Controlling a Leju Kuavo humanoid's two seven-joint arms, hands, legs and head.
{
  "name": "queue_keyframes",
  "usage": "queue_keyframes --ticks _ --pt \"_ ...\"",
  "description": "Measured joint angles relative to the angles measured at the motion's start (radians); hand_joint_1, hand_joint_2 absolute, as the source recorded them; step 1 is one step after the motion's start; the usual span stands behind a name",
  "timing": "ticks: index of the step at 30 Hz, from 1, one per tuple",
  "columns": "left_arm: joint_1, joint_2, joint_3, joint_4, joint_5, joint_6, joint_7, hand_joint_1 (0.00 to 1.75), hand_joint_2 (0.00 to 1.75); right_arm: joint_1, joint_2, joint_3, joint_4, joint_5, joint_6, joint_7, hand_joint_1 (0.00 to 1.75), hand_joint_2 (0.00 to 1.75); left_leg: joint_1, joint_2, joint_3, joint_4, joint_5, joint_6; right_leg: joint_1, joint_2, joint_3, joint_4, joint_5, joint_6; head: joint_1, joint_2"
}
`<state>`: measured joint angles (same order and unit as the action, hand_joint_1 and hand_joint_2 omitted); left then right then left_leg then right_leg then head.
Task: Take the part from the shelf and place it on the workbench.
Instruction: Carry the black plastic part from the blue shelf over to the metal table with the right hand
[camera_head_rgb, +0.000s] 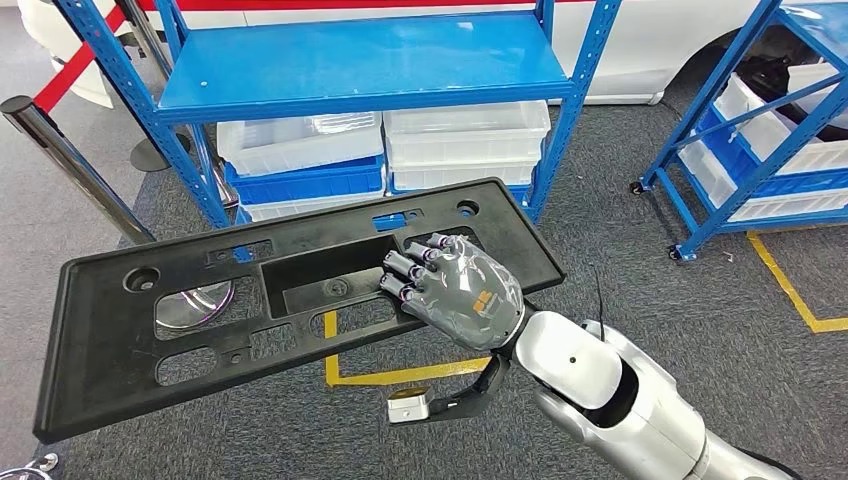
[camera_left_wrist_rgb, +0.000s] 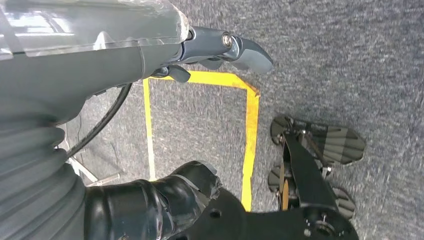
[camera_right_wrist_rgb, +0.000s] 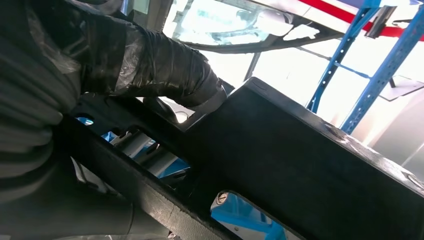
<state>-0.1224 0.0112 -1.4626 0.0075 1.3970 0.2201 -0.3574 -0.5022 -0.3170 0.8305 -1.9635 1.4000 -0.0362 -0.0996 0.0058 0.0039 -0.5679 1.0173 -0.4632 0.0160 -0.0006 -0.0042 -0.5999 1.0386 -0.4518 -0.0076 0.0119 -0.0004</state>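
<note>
The part is a long black plastic panel (camera_head_rgb: 100, 335) with several cutouts, held out nearly flat in front of me and sloping down toward my left. My right hand (camera_head_rgb: 460, 290) grips it near its right end, with the fingers curled over the rim of the big rectangular opening. In the right wrist view the thick taped thumb (camera_right_wrist_rgb: 160, 65) presses against the panel's underside (camera_right_wrist_rgb: 310, 170). My left hand (camera_left_wrist_rgb: 100, 65) hangs over the grey carpet with its fingers apart and nothing in it.
A blue shelf unit (camera_head_rgb: 370, 65) stands straight ahead, with white bins (camera_head_rgb: 465, 135) on its lower level. A second blue rack on wheels (camera_head_rgb: 740, 150) is at the right. A chrome stanchion (camera_head_rgb: 70, 165) leans in at the left. Yellow tape (camera_head_rgb: 400, 375) marks the carpet.
</note>
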Motion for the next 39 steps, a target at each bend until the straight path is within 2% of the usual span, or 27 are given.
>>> queue_keyframes --ticks 6,17,21,23,24,26,28,29,30,31,32,33,34,35,36,38,39 --pt "0.000 0.000 0.000 0.000 0.000 0.000 0.000 0.00 1.75 0.000 0.000 0.000 0.000 0.000 0.000 0.000 1.75 1.75 0.000 0.000 -0.002 -0.003 0.005 -0.006 0.000 0.000 -0.003 0.001 0.003 -0.004 0.000 0.000" --pt "0.000 0.001 0.000 0.000 0.000 0.000 0.000 0.00 1.75 -0.001 0.000 0.000 0.000 -0.002 0.011 0.000 1.75 1.75 0.000 0.000 -0.003 -0.002 0.007 -0.007 -0.001 0.000 -0.004 0.001 0.005 -0.006 0.000 0.000" --pt "0.000 0.005 0.000 0.000 0.000 0.000 -0.001 0.00 1.75 0.000 0.004 -0.001 0.000 -0.023 0.017 0.009 1.75 1.75 -0.004 0.000 -0.009 0.007 0.006 0.002 -0.006 -0.001 -0.006 -0.002 0.010 0.001 0.000 0.000" --pt "0.000 0.005 0.000 0.000 0.000 0.000 -0.002 0.00 1.75 0.002 0.009 -0.004 -0.003 -0.034 0.018 0.014 1.75 1.75 0.000 0.002 -0.006 -0.004 0.013 0.009 -0.004 0.002 -0.006 -0.005 0.012 0.007 0.000 0.000" --pt "-0.001 0.005 0.000 0.000 0.000 0.000 -0.002 0.00 1.75 0.003 0.010 -0.006 -0.006 -0.037 0.018 0.016 1.75 1.75 0.003 0.006 -0.002 -0.014 0.019 0.013 -0.003 0.003 -0.008 -0.001 0.007 0.011 0.000 0.000" --pt "-0.001 0.004 -0.001 0.000 0.000 0.000 -0.004 0.00 1.75 0.006 0.010 -0.010 -0.010 -0.036 0.018 0.017 1.75 1.75 0.011 0.017 0.004 -0.034 0.031 0.020 -0.004 0.004 -0.034 0.058 -0.035 0.018 0.000 0.000" --pt "-0.001 0.004 -0.001 0.000 0.000 0.000 -0.004 0.00 1.75 0.013 0.010 -0.011 -0.011 -0.034 0.019 0.018 1.75 1.75 0.012 0.028 0.002 -0.036 0.033 0.023 -0.012 0.005 -0.092 0.181 -0.098 0.026 0.000 0.000" --pt "-0.001 0.004 -0.001 0.000 0.000 0.000 -0.005 0.00 1.75 0.019 0.010 -0.011 -0.011 -0.032 0.019 0.019 1.75 1.75 0.012 0.034 0.000 -0.034 0.033 0.022 -0.017 0.005 -0.115 0.232 -0.115 0.031 0.000 0.000" --pt "-0.001 0.004 -0.001 0.000 0.000 0.000 -0.005 0.00 1.75 0.024 0.010 -0.011 -0.011 -0.030 0.019 0.019 1.75 1.75 0.014 0.041 -0.002 -0.031 0.032 0.019 -0.022 0.004 -0.125 0.254 -0.115 0.036 0.000 0.000" --pt "-0.001 0.004 -0.001 0.000 0.000 0.001 -0.005 0.00 1.75 0.029 0.010 -0.011 -0.011 -0.028 0.019 0.021 1.75 1.75 0.017 0.048 -0.003 -0.027 0.029 0.015 -0.028 0.001 -0.116 0.238 -0.097 0.041 0.000 0.000" --pt "-0.001 0.004 -0.001 0.000 0.000 0.001 -0.005 0.00 1.75 0.032 0.010 -0.012 -0.011 -0.025 0.019 0.022 1.75 1.75 0.021 0.054 -0.005 -0.020 0.025 0.009 -0.033 -0.008 -0.086 0.183 -0.064 0.047 0.000 0.000" --pt "0.000 0.004 -0.001 0.000 0.000 0.002 -0.004 0.00 1.75 0.034 0.011 -0.012 -0.011 -0.023 0.018 0.023 1.75 1.75 0.024 0.061 -0.006 -0.012 0.020 0.001 -0.034 -0.026 -0.052 0.118 -0.039 0.051 0.001 0.000" --pt "-0.001 0.005 -0.001 0.001 0.000 0.003 -0.004 0.00 1.75 0.036 0.011 -0.013 -0.011 -0.021 0.018 0.024 1.75 1.75 0.024 0.068 -0.007 -0.003 0.014 -0.008 -0.033 -0.043 -0.025 0.062 -0.019 0.051 0.001 0.000" --pt "-0.001 0.005 -0.002 0.001 0.000 0.004 -0.004 0.00 1.75 0.037 0.013 -0.014 -0.012 -0.019 0.017 0.025 1.75 1.75 0.023 0.073 -0.008 0.003 0.010 -0.017 -0.030 -0.053 -0.009 0.027 -0.010 0.045 0.000 0.000" --pt "-0.002 0.006 -0.002 0.002 0.000 0.005 -0.003 0.00 1.75 0.039 0.014 -0.016 -0.013 -0.018 0.017 0.026 1.75 1.75 0.020 0.079 -0.008 0.006 0.008 -0.024 -0.026 -0.057 -0.008 0.019 -0.013 0.036 0.000 0.000" --pt "-0.003 0.005 -0.002 0.002 0.000 0.007 0.000 0.00 1.75 0.043 0.017 -0.021 -0.014 -0.014 0.017 0.027 1.75 1.75 0.020 0.094 -0.004 0.004 0.007 -0.036 -0.024 -0.036 -0.016 0.022 -0.009 0.015 -0.001 0.000" --pt "-0.003 0.005 -0.002 0.002 0.000 0.008 0.000 0.00 1.75 0.045 0.018 -0.024 -0.015 -0.011 0.017 0.027 1.75 1.75 0.022 0.092 -0.004 0.007 0.002 -0.041 -0.024 -0.026 -0.017 0.020 -0.005 0.006 -0.001 0.000"
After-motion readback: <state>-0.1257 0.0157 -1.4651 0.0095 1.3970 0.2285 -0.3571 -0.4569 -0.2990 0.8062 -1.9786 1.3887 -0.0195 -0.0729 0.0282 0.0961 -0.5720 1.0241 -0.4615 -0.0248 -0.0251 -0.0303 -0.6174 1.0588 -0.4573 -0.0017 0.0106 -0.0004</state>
